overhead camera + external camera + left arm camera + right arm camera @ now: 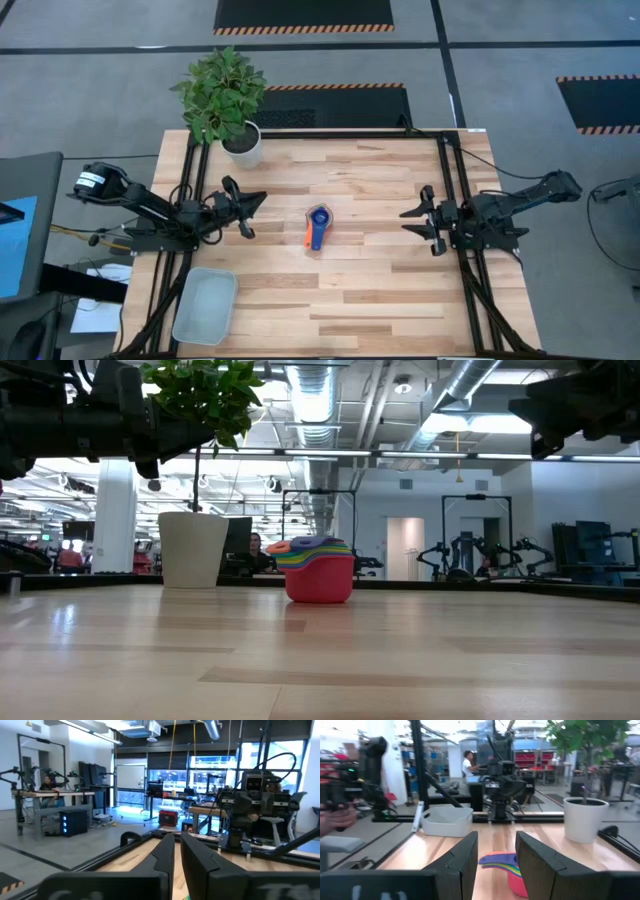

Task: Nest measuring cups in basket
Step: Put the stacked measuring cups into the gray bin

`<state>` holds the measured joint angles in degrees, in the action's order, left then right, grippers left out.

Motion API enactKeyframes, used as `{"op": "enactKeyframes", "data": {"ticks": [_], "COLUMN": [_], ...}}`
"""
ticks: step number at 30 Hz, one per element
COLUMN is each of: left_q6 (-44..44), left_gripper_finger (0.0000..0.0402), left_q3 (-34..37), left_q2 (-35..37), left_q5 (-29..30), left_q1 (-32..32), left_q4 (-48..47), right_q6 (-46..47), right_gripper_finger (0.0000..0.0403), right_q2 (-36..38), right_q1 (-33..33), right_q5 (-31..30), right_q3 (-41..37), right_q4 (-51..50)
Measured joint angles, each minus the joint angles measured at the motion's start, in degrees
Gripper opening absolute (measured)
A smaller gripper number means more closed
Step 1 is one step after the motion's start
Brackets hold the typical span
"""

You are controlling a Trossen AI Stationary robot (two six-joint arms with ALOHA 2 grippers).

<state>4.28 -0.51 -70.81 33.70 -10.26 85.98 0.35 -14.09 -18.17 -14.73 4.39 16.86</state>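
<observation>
The measuring cups (317, 228) stand nested in one stack at the table's middle, the red one outermost and resting on its base in the low view (320, 570), with blue and orange handles showing from above. The pale grey-blue basket (205, 305) sits at the table's near left corner. My left gripper (245, 205) hovers left of the stack with a narrow gap between its fingers (177, 845). My right gripper (420, 222) hovers right of the stack, open (496, 850), facing the cups (502, 865). Both touch nothing.
A white pot (243, 140) with a green plant stands at the table's far left, also seen in the low view (193, 548). Black frame rails run along the table's left and right sides. Bare wood lies around the stack and between it and the basket (447, 820).
</observation>
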Motion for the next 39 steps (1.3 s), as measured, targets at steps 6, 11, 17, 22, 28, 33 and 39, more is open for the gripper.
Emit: {"op": "enactKeyframes", "data": {"ticks": [6,11,17,22,28,33,39], "left_q6": [0.3,0.9,2.4,0.4,-8.2,-16.8,-39.4], "left_gripper_finger": [0.0010,0.0003,0.0000,0.0000,0.0003,0.0055,0.0181], "left_q3": [0.0,0.1,0.1,0.1,-10.2,-24.0,-33.1], "left_q2": [0.0,0.0,0.0,0.0,-0.9,-3.4,-3.5], "left_q5": [-0.4,-2.2,-5.0,-8.1,-6.2,-4.8,-8.8], "left_q1": [0.0,0.0,0.0,0.0,0.0,0.1,4.0], "left_q4": [0.9,2.3,3.5,2.5,-21.9,-46.5,-63.8], "right_q6": [-0.1,-1.2,-0.9,3.4,7.2,8.8,17.1], "right_gripper_finger": [0.0156,0.0156,0.0156,0.0156,0.0161,0.0175,0.0198], "right_q2": [5.3,9.3,14.1,13.1,10.0,9.7,9.6], "right_q1": [-1.3,-1.7,-1.7,-1.6,-0.2,0.3,1.7], "right_q5": [1.6,1.5,1.5,-0.2,-6.0,-6.5,-6.6], "right_q3": [-0.1,-0.1,-0.1,-0.1,0.0,0.0,0.0], "right_q4": [-4.7,-7.2,-11.9,-11.8,-8.0,-4.5,-7.9]}}
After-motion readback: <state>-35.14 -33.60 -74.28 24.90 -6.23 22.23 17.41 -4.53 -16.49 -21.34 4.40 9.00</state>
